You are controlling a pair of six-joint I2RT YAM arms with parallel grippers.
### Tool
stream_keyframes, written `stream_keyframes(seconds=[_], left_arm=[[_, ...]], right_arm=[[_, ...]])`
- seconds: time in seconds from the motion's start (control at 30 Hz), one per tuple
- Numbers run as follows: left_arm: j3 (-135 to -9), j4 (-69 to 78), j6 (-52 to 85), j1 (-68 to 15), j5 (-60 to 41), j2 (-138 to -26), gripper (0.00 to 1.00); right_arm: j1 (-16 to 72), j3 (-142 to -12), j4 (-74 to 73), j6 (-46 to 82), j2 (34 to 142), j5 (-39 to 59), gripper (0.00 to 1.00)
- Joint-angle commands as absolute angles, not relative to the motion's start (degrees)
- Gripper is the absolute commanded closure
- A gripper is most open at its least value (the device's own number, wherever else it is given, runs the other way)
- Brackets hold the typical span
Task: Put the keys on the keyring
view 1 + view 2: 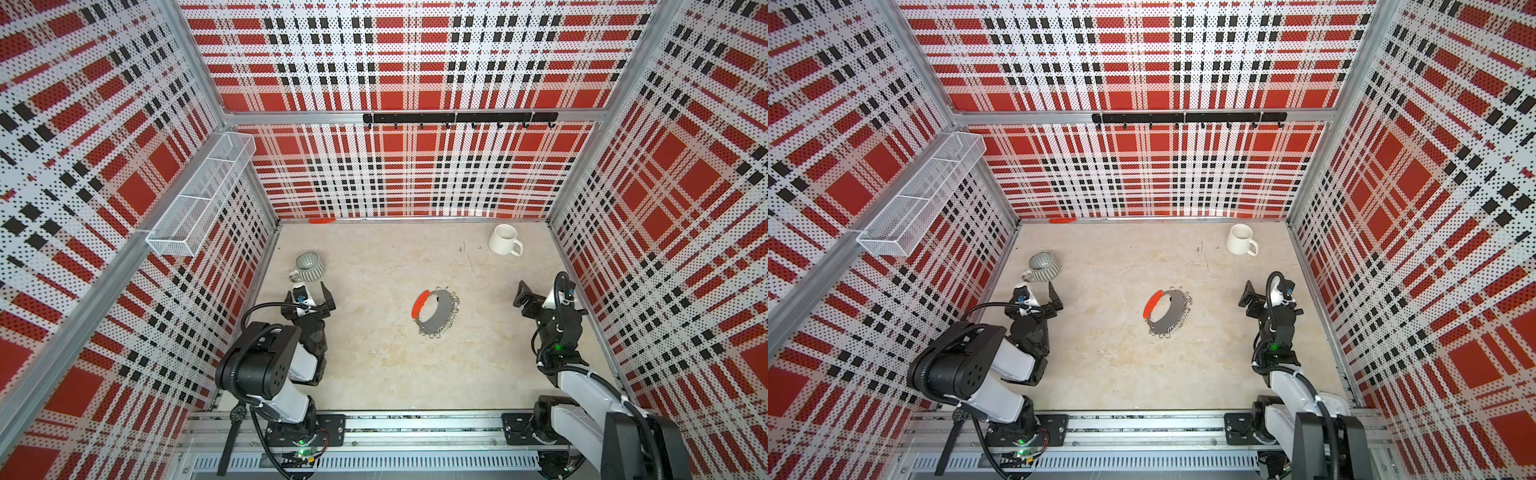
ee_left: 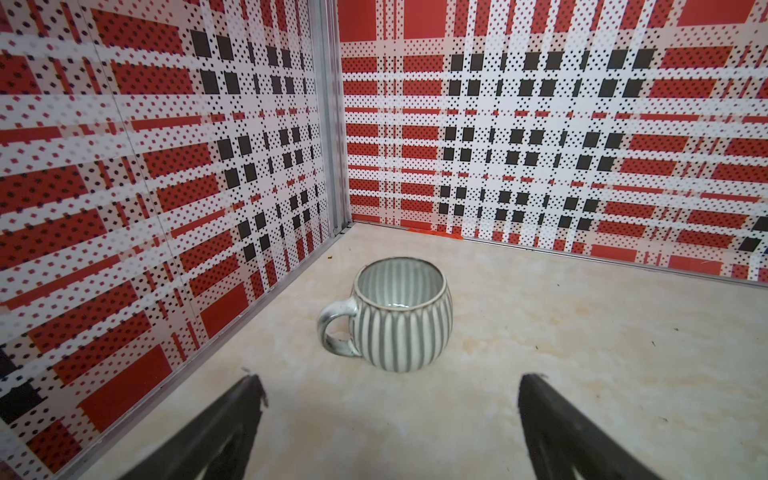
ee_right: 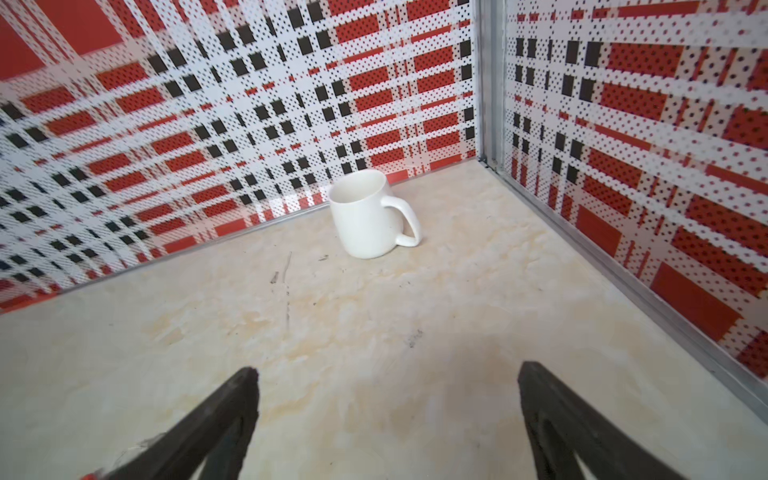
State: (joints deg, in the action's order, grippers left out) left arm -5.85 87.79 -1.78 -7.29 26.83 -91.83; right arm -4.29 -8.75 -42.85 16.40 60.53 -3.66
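**Both grippers spread wide, keyring flat in mid-table**

Here we go: the keyring (image 1: pixel 436 312) lies flat on the pale table (image 1: pixel 374 374), about the middle and a shade to the right. It sits between the two arms and well apart from both, plain in both top views (image 1: pixel 1166 312). Its red segment (image 1: pixel 420 303) is turned toward the left arm's side, and the small wire loops (image 1: pixel 454 303) fringe its right and near edge.

Over on the left, the left gripper (image 1: pixel 309 297) hangs above the table with its fingers parted wide and nothing between them. From its wrist, the two dark fingertips (image 2: pixel 241 411) stand apart over bare table. Just beyond them is the grey striped mug (image 2: pixel 401 316), upright near the left wall, handle toward that wall.

On the right it's the same story: the right gripper (image 1: pixel 538 297) is spread open and holds nothing, its fingertips (image 3: pixel 540 399) apart over the table. Well ahead of it the white mug (image 3: pixel 365 216) stands upright near the far right corner, handle turned toward the right wall.
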Motion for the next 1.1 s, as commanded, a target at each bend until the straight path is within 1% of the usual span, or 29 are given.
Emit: stream_keyframes(seconds=[0.0,0.07,0.17,0.2,0.27,0.3,0.33,0.4,0.47,0.53,0.57,0.63,0.73,0.77,1.07], left_arm=[[-5.71,95.43,-2.62,-7.39,27.58,-91.98,0.02],[-5.8,95.21,-2.56,-7.31,27.48,-92.03,0.02],[-5.91,95.01,-2.59,-7.29,27.42,-92.01,0.02],[-5.89,94.95,-2.62,-7.27,27.5,-92.01,0.02],[-5.89,94.92,-2.58,-7.22,27.38,-91.94,0.02],[-5.89,94.92,-2.56,-7.22,27.47,-92.02,0.02],[-5.94,94.88,-2.55,-7.22,27.42,-92.0,0.02],[-5.98,94.75,-2.54,-7.19,27.42,-91.94,0.02],[-6.05,94.66,-2.5,-7.18,27.31,-91.96,0.02],[-6.17,94.44,-2.5,-7.12,27.3,-91.87,0.02],[-6.22,94.39,-2.44,-7.12,27.19,-91.92,0.02],[-6.15,94.39,-2.46,-7.12,27.31,-91.88,0.02],[-6.15,94.39,-2.46,-7.16,27.32,-91.91,0.02],[-6.15,94.39,-2.46,-7.16,27.29,-91.85,0.02],[-6.15,94.4,-2.46,-7.13,27.31,-91.92,0.02]], right_arm=[[-4.56,-6.06,-59.91,11.92,68.24,-5.84,0.0],[-4.41,-5.8,-66.36,11.87,72.87,-5.65,0.0],[-2.86,-7.06,-71.32,9.67,78.13,-6.31,0.0],[-2.02,-7.29,-74.46,8.68,81.2,-7.55,0.0],[-1.04,-7.01,-82.83,7.05,89.13,-5.89,0.0],[0.74,-6.51,-90.78,5.04,93.61,-8.13,0.0],[2.02,-6.06,-91.27,3.93,93.53,-9.75,0.0],[2.77,-7.51,-81.94,3.69,89.31,-9.63,0.0],[3.03,-10.47,-80.28,3.23,91.49,-11.13,0.0],[3.01,-15.23,-67.51,5.14,89.21,-14.71,0.0],[3.07,-16.68,-64.24,5.28,89.26,-15.5,0.0],[3.2,-14.35,-71.69,4.48,90.55,-15.53,0.0],[3.16,-15.2,-69.72,4.75,90.47,-16.17,0.0],[3.18,-16.1,-66.99,4.87,89.93,-15.95,0.0],[3.28,-15.97,-68.04,4.49,90.39,-15.82,0.0]])
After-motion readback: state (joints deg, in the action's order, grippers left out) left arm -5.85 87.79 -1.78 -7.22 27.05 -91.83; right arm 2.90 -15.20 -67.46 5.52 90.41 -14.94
